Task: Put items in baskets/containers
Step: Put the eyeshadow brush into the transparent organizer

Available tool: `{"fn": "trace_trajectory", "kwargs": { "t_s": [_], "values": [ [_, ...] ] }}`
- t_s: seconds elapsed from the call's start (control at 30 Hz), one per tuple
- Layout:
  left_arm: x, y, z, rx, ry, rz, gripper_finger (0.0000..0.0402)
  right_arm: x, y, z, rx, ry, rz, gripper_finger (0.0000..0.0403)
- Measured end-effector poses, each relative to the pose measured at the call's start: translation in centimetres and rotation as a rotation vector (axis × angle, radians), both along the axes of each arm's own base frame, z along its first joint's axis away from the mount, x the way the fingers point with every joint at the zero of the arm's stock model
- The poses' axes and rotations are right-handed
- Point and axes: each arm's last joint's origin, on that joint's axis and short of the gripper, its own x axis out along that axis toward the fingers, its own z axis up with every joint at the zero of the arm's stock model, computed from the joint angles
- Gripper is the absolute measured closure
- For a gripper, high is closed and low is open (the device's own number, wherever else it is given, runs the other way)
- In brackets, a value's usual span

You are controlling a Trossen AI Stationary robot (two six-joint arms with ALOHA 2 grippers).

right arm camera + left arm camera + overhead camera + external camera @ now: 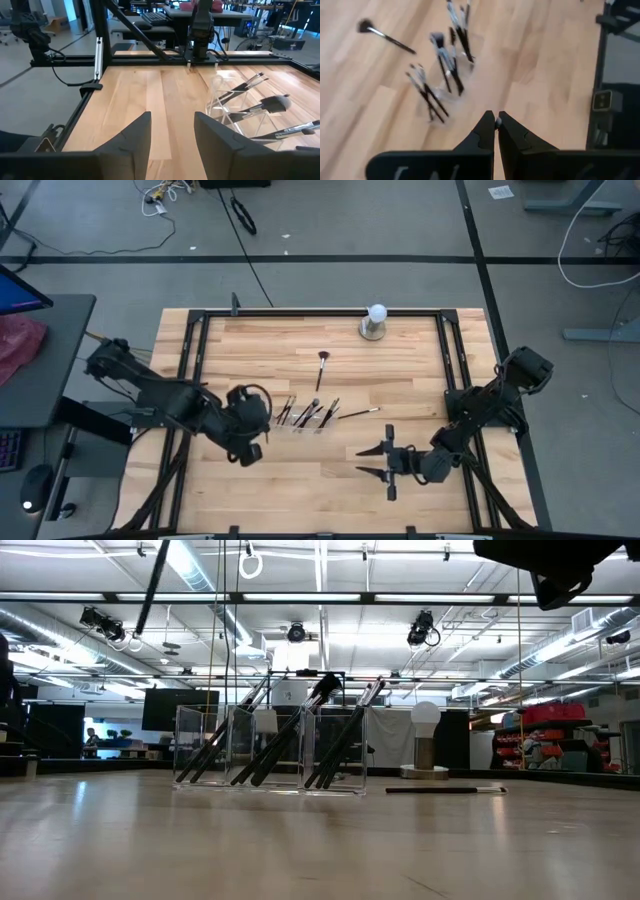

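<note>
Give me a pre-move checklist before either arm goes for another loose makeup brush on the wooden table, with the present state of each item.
1. Right gripper open and empty, over bare wood near the table's front: ok.
2. Left gripper shut on a thin dark brush, just left of the holder: ok for waiting, not ok for a pick.
3. Clear plastic three-compartment holder standing upright, dark-handled brushes leaning in each compartment: ok.
4. Loose thin dark-handled brush lying flat right of the holder, apart from it, nearer the right arm: ok.
5. Second loose brush with a dark fluffy head lying behind the holder, unobstructed: ok.
6. White ball on a round metal base at the far edge, away from both brushes: ok.
</note>
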Motion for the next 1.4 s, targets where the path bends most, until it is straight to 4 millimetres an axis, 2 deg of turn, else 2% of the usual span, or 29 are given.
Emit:
{"fn": "trace_trajectory", "kwargs": {
  "t_s": [0.1,0.17,0.4,0.73,1.07,1.4],
  "values": [
    [0.1,0.7,1.3,0.037,0.013,0.037,0.0396,0.1,-0.1,-0.1,0.001,0.004,-0.005,0.025],
    [0.4,1.2,1.4,0.07,0.033,0.061,0.0396,0.1,-0.1,-0.1,0.004,0.008,-0.006,0.025],
    [2.4,2.4,0.2,0.149,0.096,0.023,0.0395,0.1,-0.1,-0.1,0.01,0.009,-0.008,0.025],
    [5.0,4.1,-0.5,0.176,0.078,0.001,0.0395,0.1,-0.1,-0.1,0.016,0.01,-0.009,0.025],
    [6.0,5.7,-5.4,0.1,0.142,0.019,0.0395,0.0,-0.1,-0.3,0.032,0.027,0.006,0.025],
    [6.7,7.5,-7.3,-0.012,0.125,0.082,0.0391,0.0,-0.1,-0.4,0.033,0.029,0.005,0.025]
  ]
}}
